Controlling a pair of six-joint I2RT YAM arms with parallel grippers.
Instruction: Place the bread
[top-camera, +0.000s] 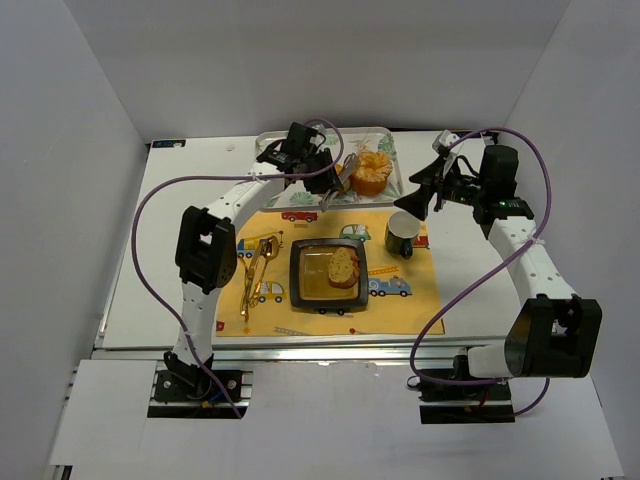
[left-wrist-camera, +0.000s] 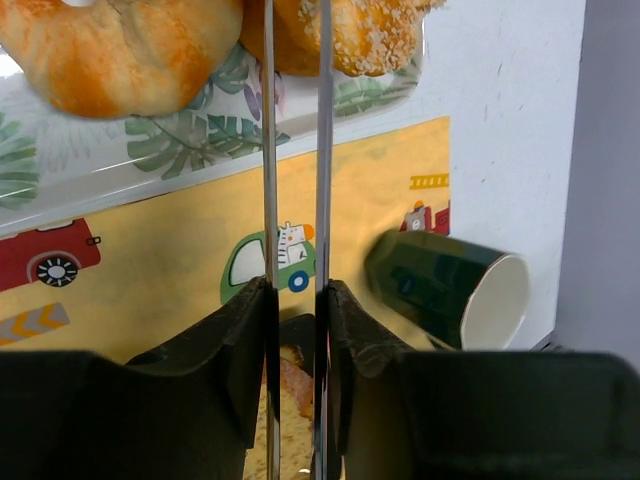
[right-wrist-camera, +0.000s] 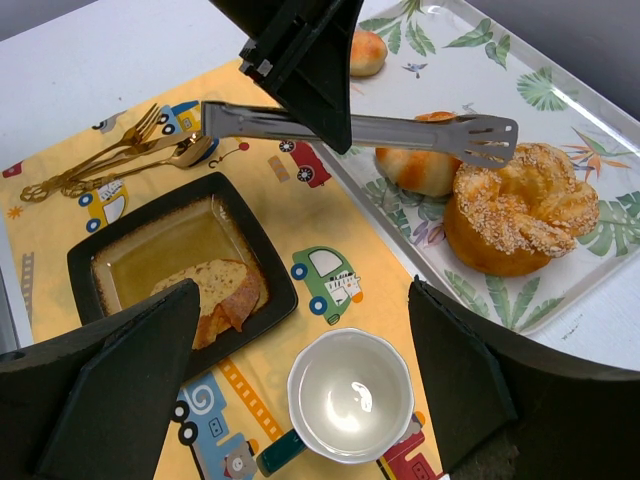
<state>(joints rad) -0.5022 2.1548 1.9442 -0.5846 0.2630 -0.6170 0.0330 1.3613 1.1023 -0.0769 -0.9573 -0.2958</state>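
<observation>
The left hand (top-camera: 325, 170) is clenched on tongs (right-wrist-camera: 400, 130), whose tips reach between two buns (right-wrist-camera: 520, 205) on the tray (right-wrist-camera: 600, 275). Near the tray, a plate (right-wrist-camera: 90, 275) holds sliced bread (right-wrist-camera: 225, 295), lengthwise toward the tray. The right hand (top-camera: 418, 196) is spread wide.

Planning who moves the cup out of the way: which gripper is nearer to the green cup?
Right. The right gripper hovers open just beyond the green cup; the left gripper, shut on the tongs, is farther left, at the near edge of the tray.
</observation>
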